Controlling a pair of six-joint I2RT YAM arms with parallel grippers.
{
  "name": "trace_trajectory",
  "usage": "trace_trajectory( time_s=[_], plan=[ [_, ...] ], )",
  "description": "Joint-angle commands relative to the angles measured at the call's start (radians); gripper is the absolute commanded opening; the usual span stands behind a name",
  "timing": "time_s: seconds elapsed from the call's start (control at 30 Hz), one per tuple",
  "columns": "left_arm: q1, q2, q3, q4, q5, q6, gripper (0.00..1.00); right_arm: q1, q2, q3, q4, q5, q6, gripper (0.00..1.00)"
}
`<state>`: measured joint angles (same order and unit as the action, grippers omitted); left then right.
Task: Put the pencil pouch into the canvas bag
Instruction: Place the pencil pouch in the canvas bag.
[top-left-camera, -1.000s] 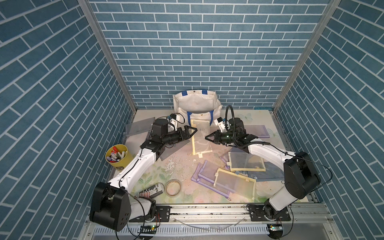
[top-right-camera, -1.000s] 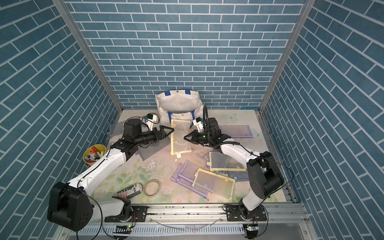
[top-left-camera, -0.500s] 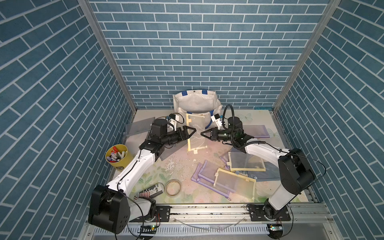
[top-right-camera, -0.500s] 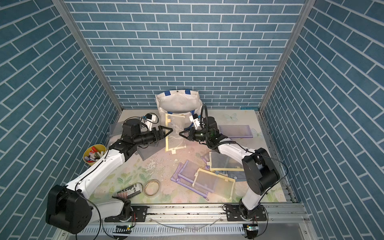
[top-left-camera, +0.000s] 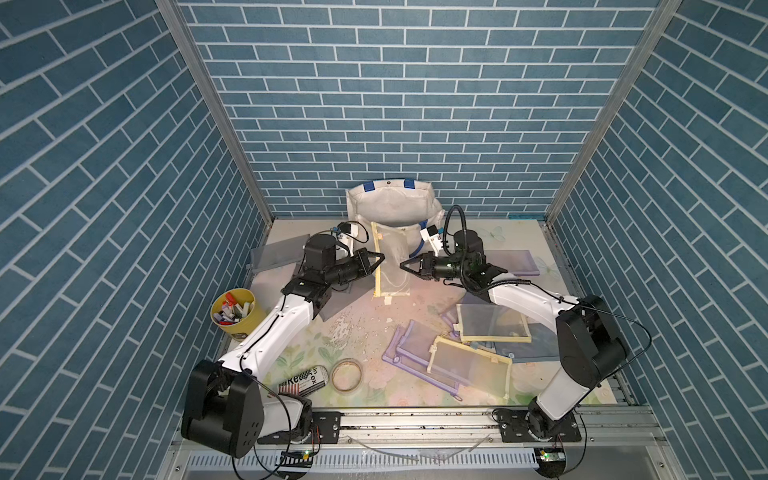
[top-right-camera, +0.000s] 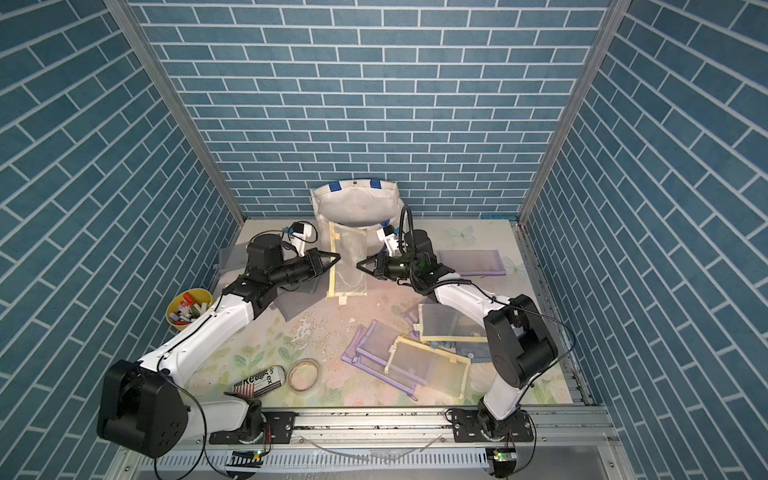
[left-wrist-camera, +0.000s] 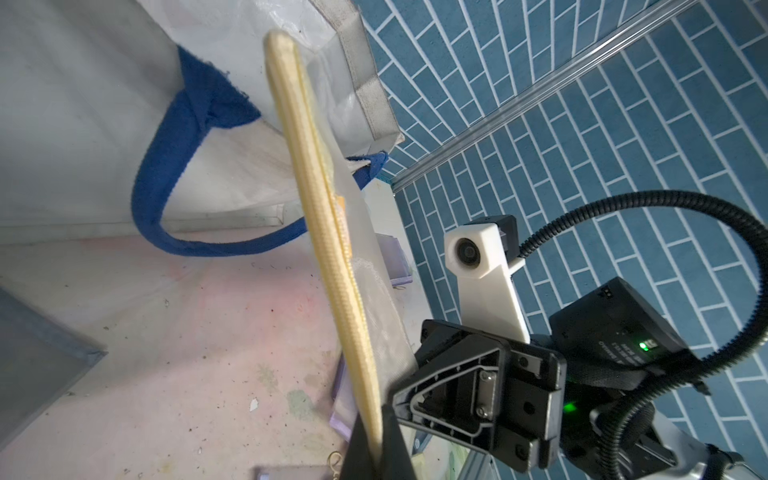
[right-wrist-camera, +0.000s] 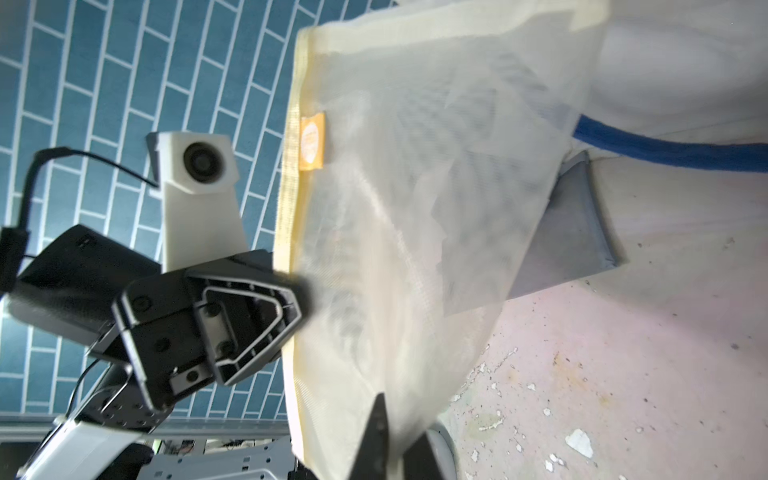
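Standing at far left, the yellow cup holds markers. The left gripper pinches the yellow edge of the pencil pouch (translucent mesh), which is upright just before the open-mouthed canvas bag and outside it. The right gripper is at the pouch's opposite edge; whether it grips cannot be told.

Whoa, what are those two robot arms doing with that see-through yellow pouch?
They are working together to get the pencil pouch into the canvas bag. The left pincer is shut on the pouch's yellow edge, holding it upright in front of the bag. The right pincer is at the opposite edge, with mesh between its jaws; whether it grips is unclear. The pouch is not inside the bag yet.
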<state>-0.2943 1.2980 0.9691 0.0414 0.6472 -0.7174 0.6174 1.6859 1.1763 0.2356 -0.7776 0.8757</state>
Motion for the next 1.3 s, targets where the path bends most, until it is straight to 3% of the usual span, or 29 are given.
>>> trace_trajectory(
  time_s=[0.0,0.13,0.27,0.5,0.63,0.67,0.9,1.27],
  plan=[
    [0.004,0.003,0.124,-0.139,-0.017,0.194,0.00,0.006,-0.044,0.137,-0.298,0.085,-0.147,0.33],
    [0.003,0.067,0.347,-0.366,-0.073,0.497,0.00,0.005,-0.089,0.226,-0.576,0.236,-0.227,0.64],
    [0.001,0.187,0.587,-0.506,-0.160,0.747,0.00,0.003,-0.129,0.291,-0.788,0.350,-0.307,0.79],
    [-0.061,0.542,1.116,-0.627,-0.385,1.171,0.00,-0.010,-0.234,0.268,-0.910,0.452,-0.368,0.84],
    [-0.075,0.783,1.494,-0.730,-0.440,1.292,0.00,-0.035,-0.301,0.189,-0.904,0.465,-0.342,0.84],
    [-0.081,0.821,1.529,-0.726,-0.457,1.314,0.00,-0.040,-0.314,0.175,-0.908,0.468,-0.339,0.84],
    [-0.120,0.923,1.463,-0.598,-0.568,1.427,0.00,-0.074,-0.379,0.135,-0.966,0.496,-0.351,0.81],
    [-0.122,0.932,1.300,-0.516,-0.598,1.478,0.00,-0.110,-0.366,0.157,-0.961,0.469,-0.379,0.82]
  ],
)
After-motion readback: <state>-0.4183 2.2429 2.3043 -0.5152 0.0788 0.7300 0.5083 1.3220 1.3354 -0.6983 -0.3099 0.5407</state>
